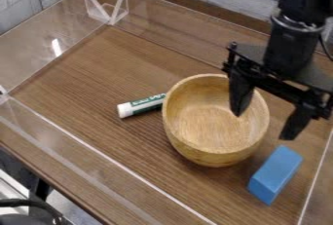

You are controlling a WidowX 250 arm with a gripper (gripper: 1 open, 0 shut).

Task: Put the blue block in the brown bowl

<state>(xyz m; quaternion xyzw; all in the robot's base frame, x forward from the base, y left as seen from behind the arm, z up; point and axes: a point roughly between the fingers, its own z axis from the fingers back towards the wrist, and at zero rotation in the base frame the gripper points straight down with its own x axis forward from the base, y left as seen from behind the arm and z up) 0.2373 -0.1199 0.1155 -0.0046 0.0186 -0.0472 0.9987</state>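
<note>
Jaws (266, 116): spread wide, nothing held. Blue block (274, 174): left uncovered beside brown bowl (216, 151), presumably so it could be gripped.

The green-and-white tube (142, 105) is lying left of the round light-brown wooden bowl (215, 120); the bright-blue rectangular block (275, 174) is sitting to its right, nearer the front.

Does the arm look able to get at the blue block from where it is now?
Probably yes: the jaws stand open just beyond the blue block, with nothing lying on it, though the brown bowl sits close on one side.
</note>
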